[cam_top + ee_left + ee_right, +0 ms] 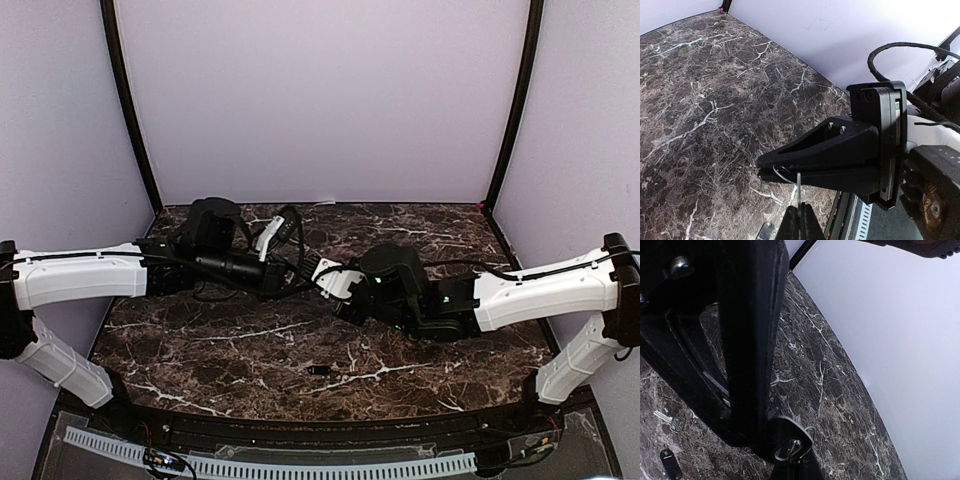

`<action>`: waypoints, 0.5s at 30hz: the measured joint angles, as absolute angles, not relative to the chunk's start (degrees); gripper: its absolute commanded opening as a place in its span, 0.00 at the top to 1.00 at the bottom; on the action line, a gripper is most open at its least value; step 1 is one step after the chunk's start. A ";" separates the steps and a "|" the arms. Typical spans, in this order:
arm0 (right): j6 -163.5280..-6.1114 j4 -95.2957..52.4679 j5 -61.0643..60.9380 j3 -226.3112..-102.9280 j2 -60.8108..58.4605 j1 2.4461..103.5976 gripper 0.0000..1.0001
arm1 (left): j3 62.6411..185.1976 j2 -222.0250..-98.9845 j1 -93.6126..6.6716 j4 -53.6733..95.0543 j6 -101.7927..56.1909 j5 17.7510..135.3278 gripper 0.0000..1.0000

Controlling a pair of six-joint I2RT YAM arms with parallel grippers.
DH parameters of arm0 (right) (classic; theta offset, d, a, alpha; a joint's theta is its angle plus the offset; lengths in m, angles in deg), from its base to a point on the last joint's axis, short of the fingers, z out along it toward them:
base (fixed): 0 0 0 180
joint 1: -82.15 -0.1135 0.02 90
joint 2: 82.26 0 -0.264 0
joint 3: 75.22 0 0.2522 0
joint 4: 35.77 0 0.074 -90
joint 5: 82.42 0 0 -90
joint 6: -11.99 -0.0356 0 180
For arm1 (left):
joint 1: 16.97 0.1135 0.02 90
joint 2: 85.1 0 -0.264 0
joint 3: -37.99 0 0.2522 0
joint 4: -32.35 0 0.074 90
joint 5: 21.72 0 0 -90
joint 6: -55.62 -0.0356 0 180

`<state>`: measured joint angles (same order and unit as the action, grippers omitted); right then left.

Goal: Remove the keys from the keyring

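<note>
The dark marble table (200, 350) carries two loose keys (672, 423) under the fingers, so part is done. Above, the left fingers (790, 225) and right fingers (815, 150) are both closed on the keyring (781, 171), tips almost touching; I judge something is left to slide off. Both arms reach inward, wrists raised.

The table (250, 345) has a dark brown marble top crossed by white veins. On it, towards the near edge and about midway between left and right, lie a small dark piece and a silver key beside it. The right wrist view shows a silver-bladed key (669, 421) flat on the marble and a dark oblong piece (671, 466) near it, the two not touching; a small silvery piece (766, 231) at the bottom of the left wrist view is too cropped to name.
</note>
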<state>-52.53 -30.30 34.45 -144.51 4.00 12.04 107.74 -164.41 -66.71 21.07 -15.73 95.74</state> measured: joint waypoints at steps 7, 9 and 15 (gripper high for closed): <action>-53.03 -28.49 34.60 -144.53 4.00 11.93 1.00 | 107.74 -165.35 -66.71 21.11 -15.75 96.55 1.00; -53.32 -28.01 34.63 -144.53 4.00 11.89 1.00 | 107.74 -165.56 -66.71 21.11 -15.75 96.79 1.00; -54.54 -27.31 34.65 -144.53 3.98 11.89 1.00 | 107.74 -166.13 -66.71 21.29 -15.77 96.90 1.00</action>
<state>-54.54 -27.31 34.65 -144.53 3.98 11.89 107.74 -166.13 -66.71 21.29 -15.77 96.90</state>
